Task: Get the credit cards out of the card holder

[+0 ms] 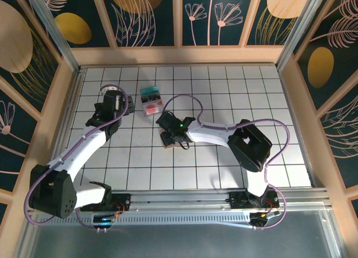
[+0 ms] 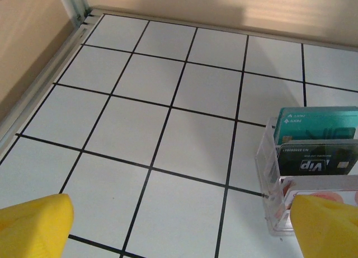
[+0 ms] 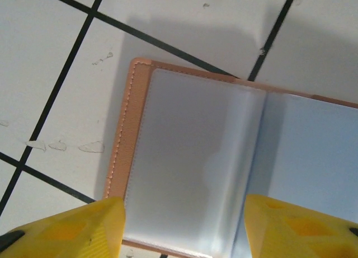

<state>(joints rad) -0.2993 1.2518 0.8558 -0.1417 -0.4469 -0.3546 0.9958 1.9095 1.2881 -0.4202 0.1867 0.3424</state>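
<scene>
From where I stood, the card holder lay open and flat on the white tiled table, about midway across it and just under the right arm's reach. The right gripper hung low over it, its yellow fingers spread. One was at the tan stitched outer edge and the other near the centre fold, so the left-hand page sat between them. I could not make out that they were pinching anything, and the page looked flat and untouched. The clear sleeve facing up showed nothing but greyish plastic, with no card in it that I could see. I took the gripper's low, straddling pose for checking that page or getting ready to turn it.

The credit cards stood on edge in a small clear stand, just to the far left of the holder. The teal one was at the far end, a dark one in front of it, and a red-and-white one nearest. Standing them upright in slots kept them apart and easy to count.

The left gripper hovered just left of the stand with its fingers spread wide and nothing between them. One fingertip sat close beside the stand's near corner, which fitted a hand that had no card to hold.

Judging by three cards racked and an empty sleeve showing, I reckoned the job was nearly done. What I could not tell was whether any sleeve under that top page hid another card. A thin, slippery page would be fiddly to lift with those blunt tips.
</scene>
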